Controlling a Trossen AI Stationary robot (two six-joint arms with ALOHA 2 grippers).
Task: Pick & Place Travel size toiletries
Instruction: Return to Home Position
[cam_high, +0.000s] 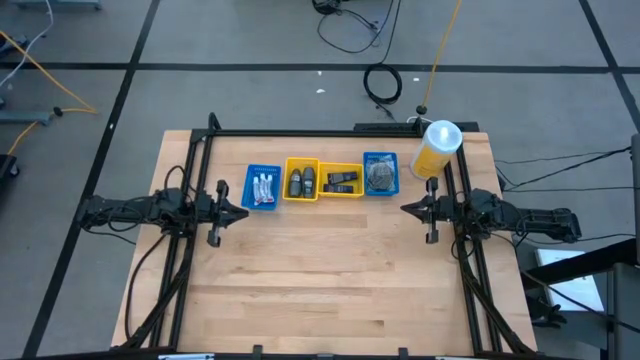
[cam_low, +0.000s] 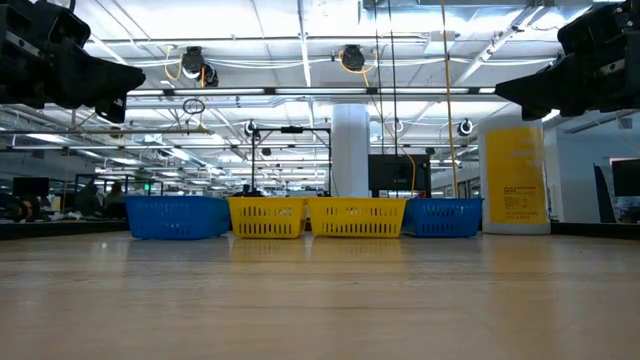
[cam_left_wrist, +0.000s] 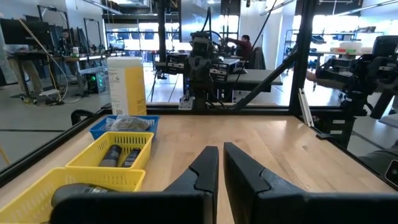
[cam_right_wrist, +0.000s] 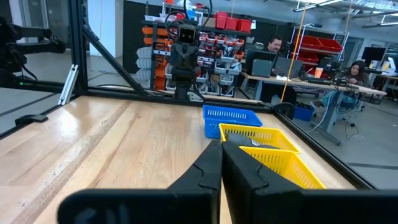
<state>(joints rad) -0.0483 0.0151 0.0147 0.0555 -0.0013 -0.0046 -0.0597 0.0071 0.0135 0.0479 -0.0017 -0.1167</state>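
Observation:
The toiletries lie in four small trays in a row at the table's far middle. White tubes (cam_high: 264, 186) fill the left blue tray, dark bottles (cam_high: 302, 181) the first yellow tray, black packets (cam_high: 342, 181) the second yellow tray, and grey discs (cam_high: 380, 175) the right blue tray. My left gripper (cam_high: 243, 209) hovers shut, just near-left of the row and above the table. My right gripper (cam_high: 405, 209) hovers shut, just near-right of it. In both wrist views the shut fingertips (cam_left_wrist: 221, 154) (cam_right_wrist: 221, 149) point across the bare wood, with the trays off to one side.
A tall yellow bottle with a white cap (cam_high: 437, 148) stands at the far right, beside the right blue tray (cam_low: 445, 216). A black frame (cam_high: 300, 131) runs along the table's far edge and sides. Bare wood (cam_high: 320, 280) lies between the grippers and toward the near edge.

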